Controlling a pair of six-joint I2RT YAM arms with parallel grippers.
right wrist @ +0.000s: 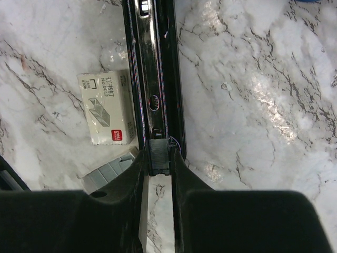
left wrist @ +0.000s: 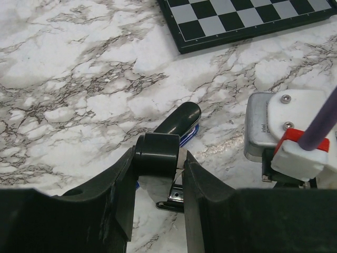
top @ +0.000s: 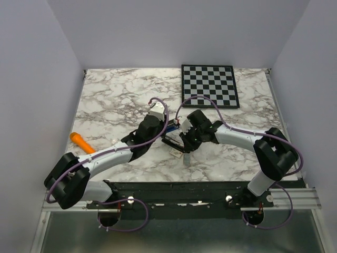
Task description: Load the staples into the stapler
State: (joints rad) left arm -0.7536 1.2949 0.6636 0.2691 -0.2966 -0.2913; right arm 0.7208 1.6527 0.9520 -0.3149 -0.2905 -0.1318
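Opened stapler [top: 172,142] gripped from both sides
Top: it lies central on the surface [top: 116,100]. Left wrist: left end effector [left wrist: 156,158] closed on its black lid. Right wrist: right end effector [right wrist: 158,163] pinches the rail, running twelve-to-six; staples [right wrist: 108,174], long axis eight-to-two, lie at its eight o'clock.

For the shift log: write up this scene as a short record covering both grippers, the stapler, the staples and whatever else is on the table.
left gripper: shut on the black rounded end of the stapler
right gripper: shut on the end of the stapler's open channel
staples: grey block on the table, in front of the channel, not yet loaded
box: white, flat, just beyond the staples
chessboard: far right of the table
orange object: left side, apart from both arms
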